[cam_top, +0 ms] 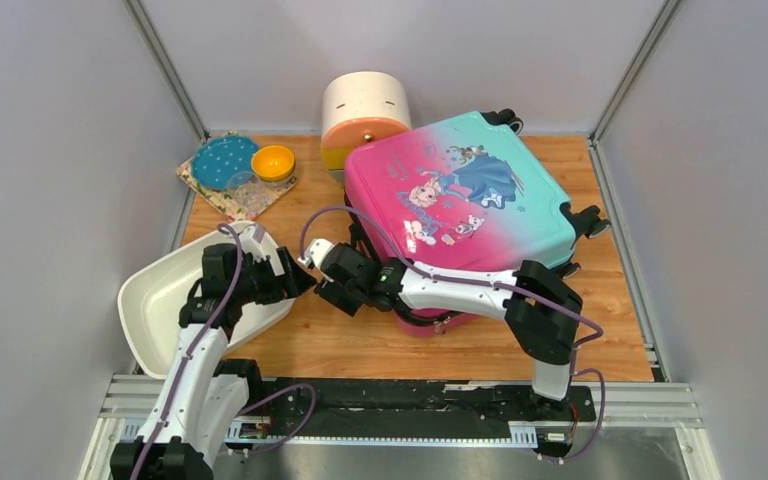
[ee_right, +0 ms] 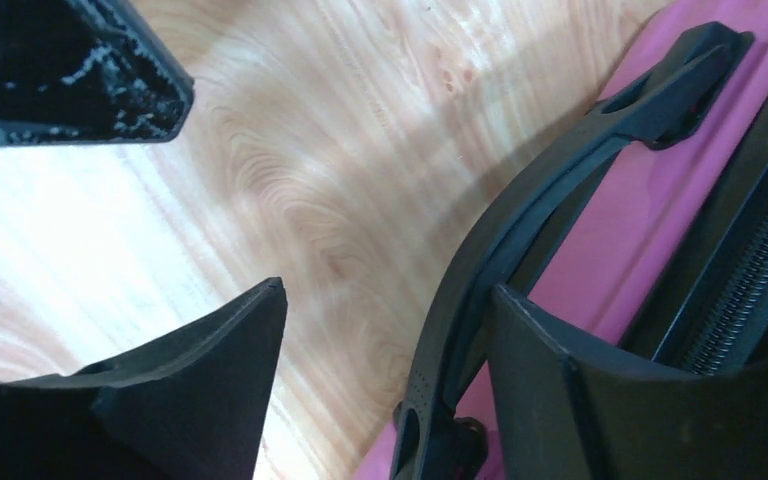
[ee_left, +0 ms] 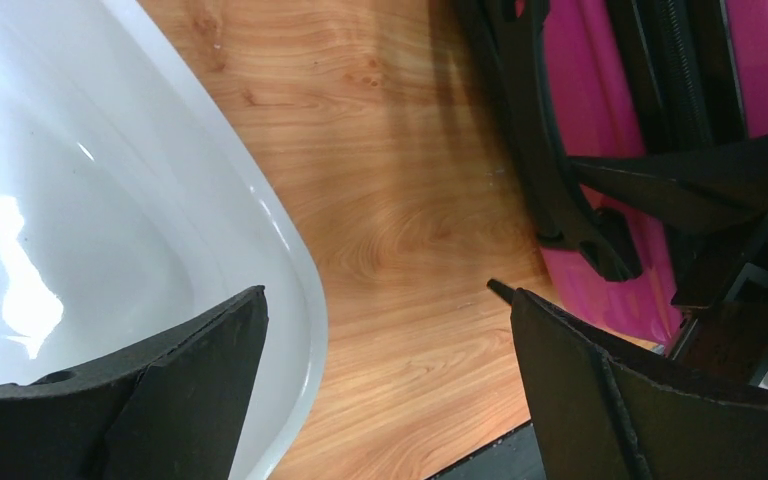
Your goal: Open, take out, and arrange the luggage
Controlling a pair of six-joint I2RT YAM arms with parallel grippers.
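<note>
Nearest, your left gripper (ee_left: 385, 295) hangs wide open over the rim of the white basin (ee_left: 295, 270). Your right gripper (ee_right: 388, 290), jaws parted and gripping nothing, straddles the black handle (ee_right: 520, 220) of the luggage (cam_top: 460, 190), which lies closed, print up, right of centre on the wooden table (cam_top: 360, 345).

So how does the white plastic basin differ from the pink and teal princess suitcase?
The white plastic basin is plain and open-topped; the pink-to-teal hard-shell suitcase carries a cartoon print and is closed. The basin is smaller than the suitcase. Both rest on the wooden table.
</note>
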